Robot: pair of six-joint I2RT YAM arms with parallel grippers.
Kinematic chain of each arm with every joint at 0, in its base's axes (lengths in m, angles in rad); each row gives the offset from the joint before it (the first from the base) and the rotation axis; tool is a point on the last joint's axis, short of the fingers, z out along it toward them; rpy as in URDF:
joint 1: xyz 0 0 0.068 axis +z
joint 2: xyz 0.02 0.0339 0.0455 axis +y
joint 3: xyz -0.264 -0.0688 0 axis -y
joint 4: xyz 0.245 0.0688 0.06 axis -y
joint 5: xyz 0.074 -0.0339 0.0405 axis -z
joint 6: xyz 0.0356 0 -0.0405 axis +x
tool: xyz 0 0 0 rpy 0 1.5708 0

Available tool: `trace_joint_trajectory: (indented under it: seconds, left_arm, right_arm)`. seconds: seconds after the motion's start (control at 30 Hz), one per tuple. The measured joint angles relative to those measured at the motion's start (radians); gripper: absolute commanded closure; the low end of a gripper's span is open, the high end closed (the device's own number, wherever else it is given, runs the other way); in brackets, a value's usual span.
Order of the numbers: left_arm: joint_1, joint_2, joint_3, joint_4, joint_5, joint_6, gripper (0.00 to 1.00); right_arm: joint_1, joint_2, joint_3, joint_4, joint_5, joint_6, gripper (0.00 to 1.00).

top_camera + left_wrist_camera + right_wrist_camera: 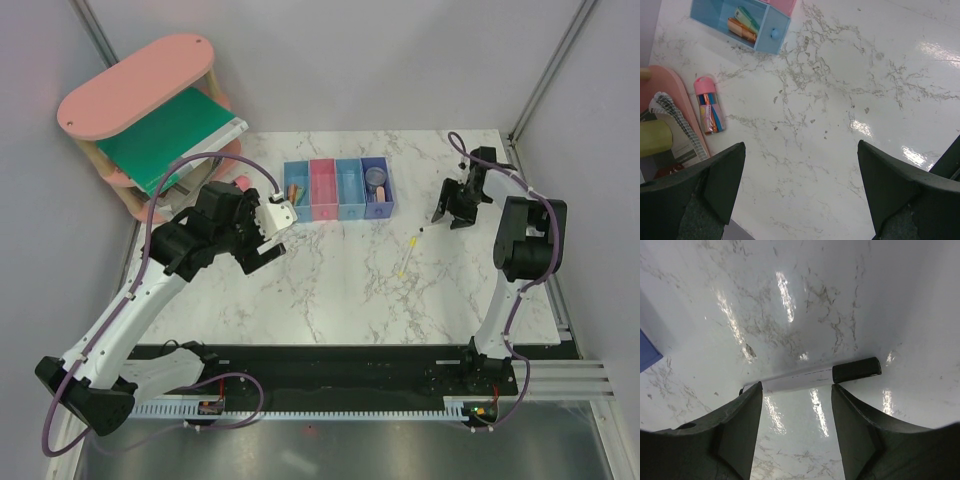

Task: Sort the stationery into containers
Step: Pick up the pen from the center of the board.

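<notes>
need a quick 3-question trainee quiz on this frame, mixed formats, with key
1. True or false: the right end effector is shut on the thin black-and-white pen.
2. The purple round disc sits in a bin of which colour? A pink; B dark blue; C light blue.
3. How many bins make up the joined row of small open-topped plastic bins?
Key: 1 false, it is open and the pen lies loose on the white marble table. 2 B. 3 four.

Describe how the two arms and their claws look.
The left arm and right arm share white tubular links, black joints and looping purple cables. The left claw and right claw each have two dark wedge-shaped fingers.
</notes>
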Motion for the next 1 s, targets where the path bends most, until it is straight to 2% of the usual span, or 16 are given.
trace_joint_trajectory:
  seconds: [0.37, 0.67, 0.93, 1.0]
  left_arm:
    - [0.0, 0.002, 0.0, 0.0, 0.0, 0.0, 0.0]
    - [0.0, 0.004, 0.0, 0.0, 0.001, 0.0, 0.0]
    - [0.0, 0.004, 0.0, 0.0, 0.001, 0.0, 0.0]
    - [0.0, 0.004, 0.0, 0.0, 0.002, -0.001, 0.0]
  right_arm:
    - [0.004, 0.061, 0.096, 0.008, 0.079, 0.006, 0.43]
    - [0.064, 0.067, 0.102, 0.017, 0.188, -0.042, 0.51]
    - [0.168, 0.068, 0.095, 0.025, 0.273, -0.099, 0.69]
    - [0.183, 0.068, 0.093, 0.029, 0.28, -0.105, 0.76]
